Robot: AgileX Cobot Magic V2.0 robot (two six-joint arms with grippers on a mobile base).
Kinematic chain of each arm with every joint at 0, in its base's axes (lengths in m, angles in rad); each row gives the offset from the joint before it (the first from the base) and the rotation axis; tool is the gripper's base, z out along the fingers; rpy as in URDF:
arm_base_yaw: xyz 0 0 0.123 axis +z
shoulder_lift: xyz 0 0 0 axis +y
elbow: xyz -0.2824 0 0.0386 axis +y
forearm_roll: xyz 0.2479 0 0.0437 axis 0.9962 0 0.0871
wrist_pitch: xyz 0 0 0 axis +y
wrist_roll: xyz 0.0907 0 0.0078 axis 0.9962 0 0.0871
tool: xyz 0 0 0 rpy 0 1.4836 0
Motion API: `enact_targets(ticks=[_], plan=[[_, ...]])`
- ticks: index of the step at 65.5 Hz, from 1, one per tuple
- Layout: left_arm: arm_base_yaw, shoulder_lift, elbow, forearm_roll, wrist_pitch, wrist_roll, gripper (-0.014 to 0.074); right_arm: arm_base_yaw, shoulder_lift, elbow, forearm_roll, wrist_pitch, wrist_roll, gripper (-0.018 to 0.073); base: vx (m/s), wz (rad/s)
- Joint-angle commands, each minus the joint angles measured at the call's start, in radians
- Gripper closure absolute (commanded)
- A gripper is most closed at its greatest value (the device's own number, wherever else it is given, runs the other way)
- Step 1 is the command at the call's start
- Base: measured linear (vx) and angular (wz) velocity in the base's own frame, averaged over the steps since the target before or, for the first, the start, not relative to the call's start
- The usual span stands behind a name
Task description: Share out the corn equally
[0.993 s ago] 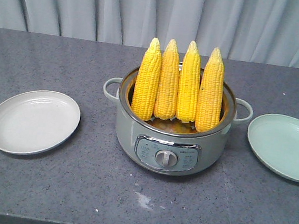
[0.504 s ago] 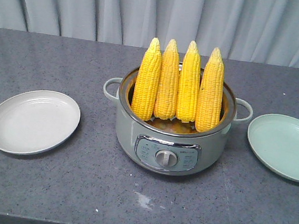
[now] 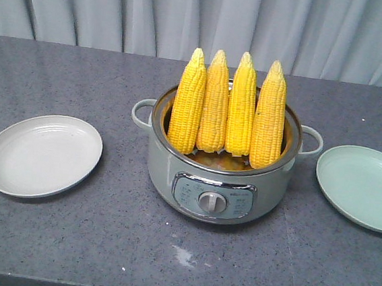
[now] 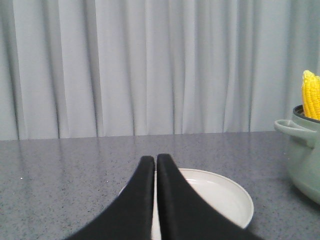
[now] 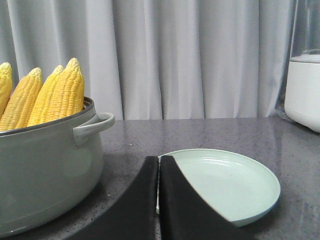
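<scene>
Several cobs of yellow corn stand upright, tips up, in a pale green cooker pot at the table's middle. An empty white plate lies to its left and an empty mint-green plate to its right. My left gripper is shut and holds nothing, low over the near side of the white plate. The right gripper is also shut and empty, at the near edge of the green plate, with the pot and corn to its left. Neither gripper shows in the front view.
The pot has side handles and a front control knob. A white appliance stands at the far right. A grey curtain hangs behind the dark speckled table.
</scene>
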Motion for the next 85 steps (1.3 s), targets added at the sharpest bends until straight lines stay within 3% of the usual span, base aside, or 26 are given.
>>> enact_targets(ticks=[1,11,31,45,85], plan=[[0.000,0.034,-0.117,-0.010,-0.013,-0.012,0.0603,-0.005,0.017,-0.081,-0.002,-0.025,0.004,0.0570,0.00,0.00],[0.000,0.199,-0.309,-0.010,0.103,-0.018,0.0603,-0.005,0.107,-0.255,-0.009,0.140,0.003,0.0570,0.00,0.00],[0.000,0.655,-0.788,-0.010,0.500,-0.016,0.0603,-0.005,0.440,-0.662,-0.011,0.529,-0.001,0.0570,0.00,0.00],[0.000,0.882,-0.990,-0.011,0.689,0.001,0.0603,-0.005,0.697,-0.911,-0.010,0.824,-0.020,0.0570,0.00,0.00],[0.000,0.950,-1.012,-0.036,0.707,-0.008,0.0591,-0.005,0.829,-0.945,-0.006,0.867,-0.037,0.0538,0.00,0.00]])
